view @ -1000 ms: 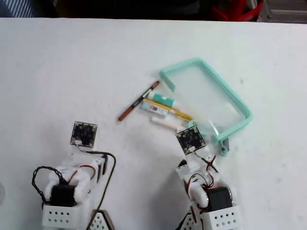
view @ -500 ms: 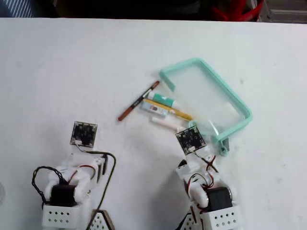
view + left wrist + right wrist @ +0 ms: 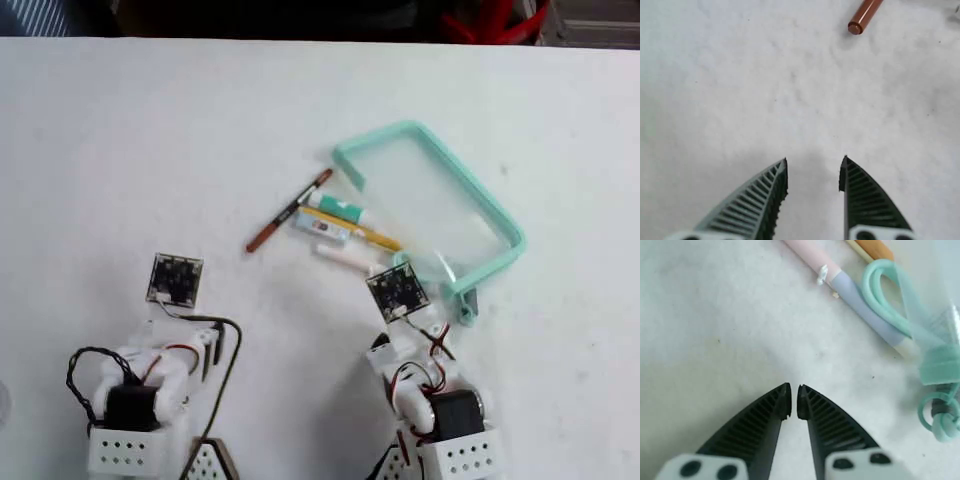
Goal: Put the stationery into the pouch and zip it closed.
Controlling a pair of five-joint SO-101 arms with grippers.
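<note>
The pouch (image 3: 497, 212) is clear plastic with a mint-green border and lies flat on the white tabletop (image 3: 150, 130). Just beside it the stationery is bunched together: a brown pen (image 3: 290, 212), a yellow pencil (image 3: 352, 229) and a pink-and-lavender pen (image 3: 860, 300). The left tool (image 3: 815, 161) is spread above bare tabletop. The right tool (image 3: 792, 389) is pressed almost together, near the pouch's corner loop (image 3: 885, 295).

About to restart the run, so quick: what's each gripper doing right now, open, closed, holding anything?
Left gripper: open, holding nothing.
Right gripper: shut, holding nothing.
</note>
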